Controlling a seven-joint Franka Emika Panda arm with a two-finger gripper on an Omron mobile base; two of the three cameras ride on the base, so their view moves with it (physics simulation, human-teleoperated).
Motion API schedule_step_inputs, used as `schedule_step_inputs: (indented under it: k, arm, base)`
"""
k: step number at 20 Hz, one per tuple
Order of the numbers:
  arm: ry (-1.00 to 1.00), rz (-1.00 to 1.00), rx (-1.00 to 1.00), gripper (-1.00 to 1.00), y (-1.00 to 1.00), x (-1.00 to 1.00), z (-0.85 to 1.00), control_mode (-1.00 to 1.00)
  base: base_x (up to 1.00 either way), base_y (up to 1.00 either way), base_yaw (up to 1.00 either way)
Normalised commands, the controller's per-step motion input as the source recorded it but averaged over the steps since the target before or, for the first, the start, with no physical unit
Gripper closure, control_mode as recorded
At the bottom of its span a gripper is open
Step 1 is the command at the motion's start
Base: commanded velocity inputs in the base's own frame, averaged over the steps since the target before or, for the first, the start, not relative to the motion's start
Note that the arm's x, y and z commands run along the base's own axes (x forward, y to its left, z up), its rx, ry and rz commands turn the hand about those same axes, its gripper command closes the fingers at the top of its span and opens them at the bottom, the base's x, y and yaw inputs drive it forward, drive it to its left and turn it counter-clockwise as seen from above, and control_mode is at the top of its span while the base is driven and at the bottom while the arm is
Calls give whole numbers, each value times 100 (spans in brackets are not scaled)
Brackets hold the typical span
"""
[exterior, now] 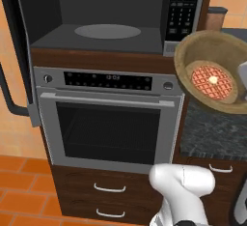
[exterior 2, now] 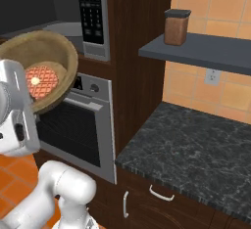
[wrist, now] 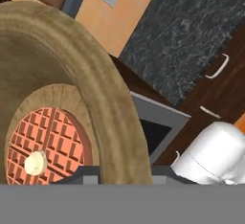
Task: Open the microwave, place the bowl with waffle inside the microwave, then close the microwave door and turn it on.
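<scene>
Bowl (exterior: pixel 212 70) held up in air, tipped, beside open microwave (exterior: pixel 108 15), waffle (exterior: pixel 212 81) inside. Gripper (wrist: pixel 125 173) clamped on thick rim. Wooden, stiff, probably light; waffle could slide out. Best kept level.

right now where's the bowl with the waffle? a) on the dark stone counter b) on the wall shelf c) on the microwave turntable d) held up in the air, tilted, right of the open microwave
d: the bowl hangs tilted in the air with the waffle in it, right of the open microwave, whose turntable is bare.
</scene>
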Motion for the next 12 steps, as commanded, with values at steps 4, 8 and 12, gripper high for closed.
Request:
schedule_step_inputs:
  k: [4, 8, 12]
  arm:
    - [-6, -1, 2, 100, 90, 6, 30, -100]
    - [-23, -1, 1, 100, 96, 24, 0, -100]
    - [-4, 0, 0, 100, 74, 59, 1, -100]
  base:
    - [0, 0, 0]
    - [0, 0, 0]
    - [0, 0, 0]
